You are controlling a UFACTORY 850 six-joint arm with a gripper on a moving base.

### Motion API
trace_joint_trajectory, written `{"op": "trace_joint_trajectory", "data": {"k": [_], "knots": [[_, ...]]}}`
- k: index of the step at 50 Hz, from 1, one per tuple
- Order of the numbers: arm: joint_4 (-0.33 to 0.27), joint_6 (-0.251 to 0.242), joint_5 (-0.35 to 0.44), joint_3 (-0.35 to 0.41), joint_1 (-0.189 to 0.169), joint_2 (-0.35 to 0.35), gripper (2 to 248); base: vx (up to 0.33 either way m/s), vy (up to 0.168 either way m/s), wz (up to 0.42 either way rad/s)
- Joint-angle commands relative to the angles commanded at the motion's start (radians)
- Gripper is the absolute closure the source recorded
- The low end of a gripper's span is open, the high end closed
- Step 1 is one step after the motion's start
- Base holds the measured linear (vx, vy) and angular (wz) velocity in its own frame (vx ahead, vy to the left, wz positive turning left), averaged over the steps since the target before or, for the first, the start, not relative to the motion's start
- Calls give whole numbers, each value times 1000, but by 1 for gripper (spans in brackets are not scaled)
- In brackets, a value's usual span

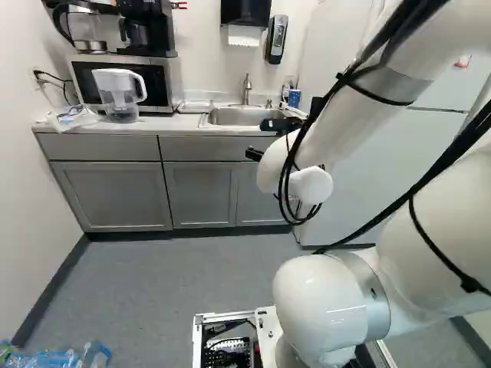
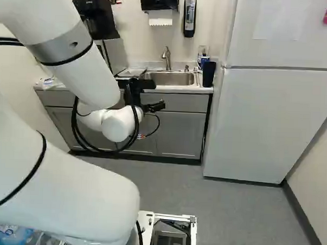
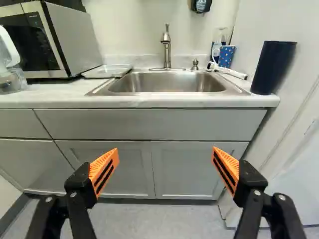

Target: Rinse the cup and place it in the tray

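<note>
Pale walls (image 1: 23,192) flank the room before you, where gray cabinets (image 1: 113,195) sit beneath a light worktop (image 3: 50,97) and a white refrigerator (image 2: 261,121) stands beside them on gray floor (image 1: 176,276) edged with dark baseboard (image 1: 52,287).

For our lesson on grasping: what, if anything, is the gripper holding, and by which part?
Nothing is held; the gripper's fingers stand wide apart.
</note>
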Motion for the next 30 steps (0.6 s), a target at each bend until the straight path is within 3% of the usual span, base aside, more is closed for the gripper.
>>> {"op": "trace_joint_trajectory", "data": {"k": [30], "knots": [[0, 0, -64, -88, 2, -18, 3, 0, 0, 0]]}}
